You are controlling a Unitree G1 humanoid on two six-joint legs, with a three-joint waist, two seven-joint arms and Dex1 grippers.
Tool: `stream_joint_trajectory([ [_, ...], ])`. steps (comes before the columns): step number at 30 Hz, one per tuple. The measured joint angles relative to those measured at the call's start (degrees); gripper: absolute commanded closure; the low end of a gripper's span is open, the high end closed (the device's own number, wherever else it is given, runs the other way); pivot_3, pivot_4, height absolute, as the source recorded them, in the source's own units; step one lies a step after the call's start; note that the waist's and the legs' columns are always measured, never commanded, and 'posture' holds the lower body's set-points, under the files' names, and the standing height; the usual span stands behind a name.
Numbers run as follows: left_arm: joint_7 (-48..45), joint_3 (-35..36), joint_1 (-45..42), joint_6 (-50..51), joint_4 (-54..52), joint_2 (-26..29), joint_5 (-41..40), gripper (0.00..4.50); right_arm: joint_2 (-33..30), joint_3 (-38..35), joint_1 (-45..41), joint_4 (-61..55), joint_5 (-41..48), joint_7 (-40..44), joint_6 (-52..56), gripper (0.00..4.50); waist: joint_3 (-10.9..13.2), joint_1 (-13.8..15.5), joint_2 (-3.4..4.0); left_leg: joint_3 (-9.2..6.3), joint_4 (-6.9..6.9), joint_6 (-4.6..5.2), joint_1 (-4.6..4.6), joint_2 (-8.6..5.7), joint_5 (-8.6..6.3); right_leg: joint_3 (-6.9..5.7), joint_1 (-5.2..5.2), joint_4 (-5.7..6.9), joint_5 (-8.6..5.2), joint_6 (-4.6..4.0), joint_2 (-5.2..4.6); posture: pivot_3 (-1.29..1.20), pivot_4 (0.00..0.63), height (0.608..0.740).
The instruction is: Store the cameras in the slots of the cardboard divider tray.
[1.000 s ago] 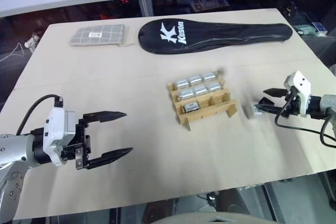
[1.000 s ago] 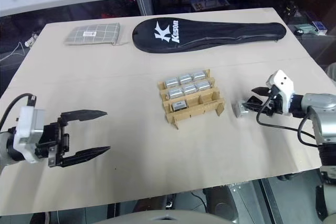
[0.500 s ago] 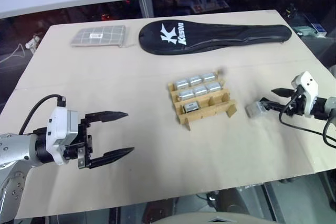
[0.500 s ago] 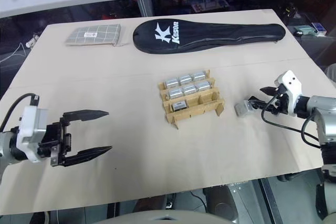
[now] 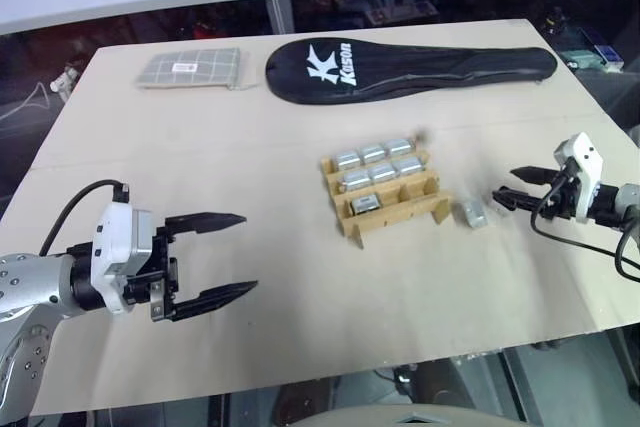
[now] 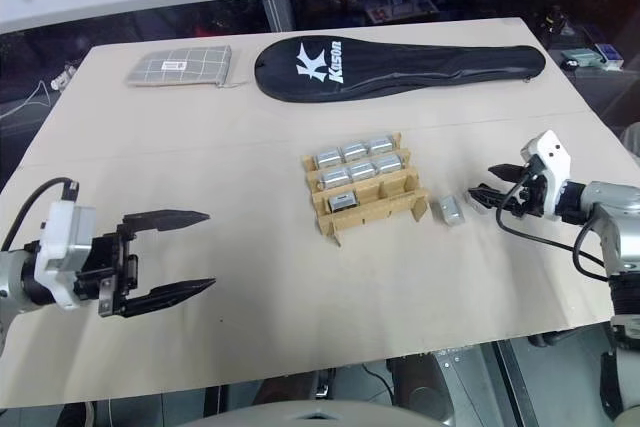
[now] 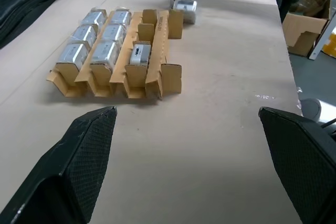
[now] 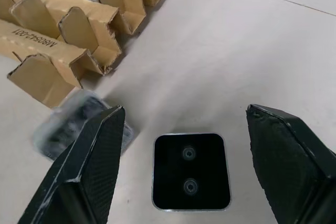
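My right claw [image 6: 482,193] is empty, its two black fingers parted. My left claw [image 5: 225,255] is spread wide and holds nothing, hovering over bare table well to the left of the work.

The small tan-brown cardboard divider tray of crossed strips [image 5: 385,196] sits mid-table. I count six tiny silver-grey boxy cameras in its two farther rows and one more in the near row [image 5: 365,204]; the other slots of the near row [image 7: 161,75] look vacant.

A loose silver-grey camera with a black face [image 6: 451,210] lies flat on the pale board tabletop [image 5: 300,307], just beside the tray's right end and apart from it. A second loose camera [image 8: 191,170] lies black face up, seen between my right fingers in the right wrist view; I cannot pick it out in the head views.

Key relation: the loose camera by the tray lies between my right fingertips and the tray, close ahead of the claw and toward my left. The right arm is much the nearer; the left is well apart, across the tray. The camera's long axis appears skewed to the tray's rows, though it is too blurred to be sure.

Judgement: next move is a right-claw grasp across a loose camera's narrow sides, then a short carry left to a vacant near-row slot.
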Motion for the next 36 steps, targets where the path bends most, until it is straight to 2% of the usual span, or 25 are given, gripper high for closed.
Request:
stream_joint_trajectory([
  [20,-0.02,-0.14,-0.63,0.13,-0.02,0.0,0.0,0.0,-0.82,2.3,1.29,5.38,-5.92,-0.18,-9.61,0.87,-0.07,-0.1,-0.11,0.04,0.0,0.0,0.17,0.01,0.0,0.03,0.15,0.0,-0.01,0.01,0.01,0.0,0.15,0.74],
  [36,-0.04,-0.23,-0.61,0.06,-0.02,-0.01,0.04,0.0,0.21,2.37,1.61,4.55,-4.42,0.7,-5.86,0.87,-0.07,0.0,-0.11,-0.04,0.04,0.0,0.18,0.01,0.0,-0.03,0.23,-0.05,-0.01,0.03,0.0,0.0,0.15,0.74],
])
